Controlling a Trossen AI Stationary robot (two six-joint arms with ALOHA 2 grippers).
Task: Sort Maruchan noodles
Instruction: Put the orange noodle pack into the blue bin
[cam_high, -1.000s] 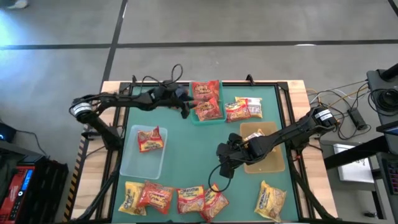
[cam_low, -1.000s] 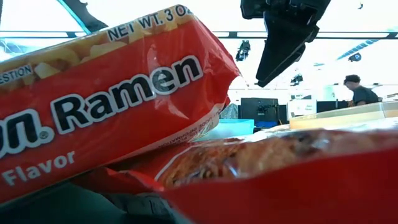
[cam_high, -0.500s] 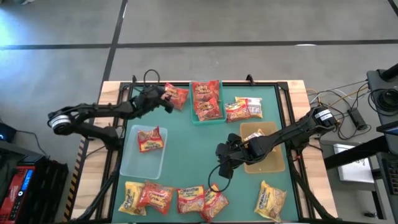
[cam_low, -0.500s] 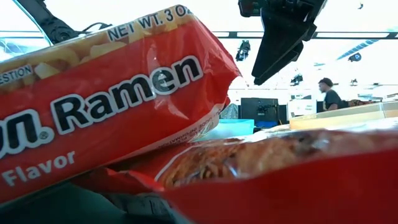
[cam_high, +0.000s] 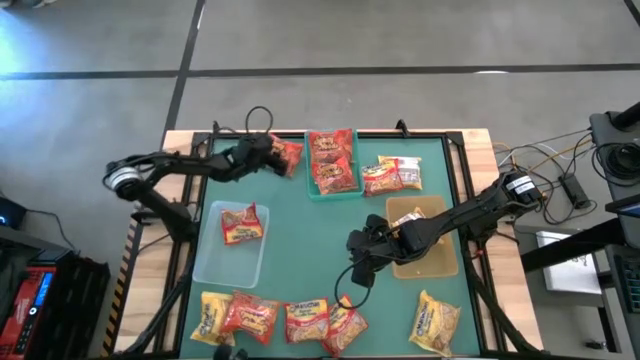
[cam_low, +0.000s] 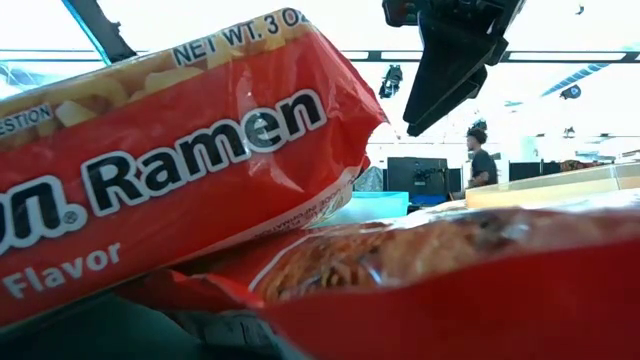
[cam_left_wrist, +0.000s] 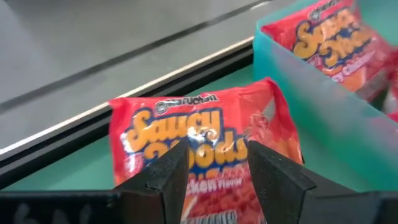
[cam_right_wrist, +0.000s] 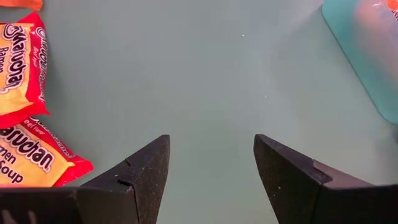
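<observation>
My left gripper (cam_high: 264, 152) is at the mat's far left, just left of the teal bin (cam_high: 346, 190). It is part open near a red Saucy Noodles packet (cam_high: 287, 156), which also shows in the left wrist view (cam_left_wrist: 205, 134). Two red packets (cam_high: 332, 160) lie in the teal bin, and one (cam_high: 241, 224) lies in the clear bin (cam_high: 228, 262). Several yellow and red packets (cam_high: 275, 318) lie flat along the near edge. My right gripper (cam_high: 360, 264) is open and empty over the mat's middle (cam_right_wrist: 211, 162). My left gripper holds nothing between its two fingers (cam_left_wrist: 171, 174). The fingers come roughly level from the table's left. The packet lies on the mat ahead of them toward the teal bin, face up.
Two more packets (cam_high: 392, 174) lie on the mat right of the teal bin. A tan bin (cam_high: 424, 256) sits under my right arm. One yellow packet (cam_high: 437, 322) lies near right. Packets (cam_low: 180, 170) fill the low view, and a person (cam_low: 482, 162) shows far behind.
My left gripper has drawn away from the teal bin toward the table's left edge without the red packet. It has then come a little way back toward the bin. The person in the room behind has walked across.
</observation>
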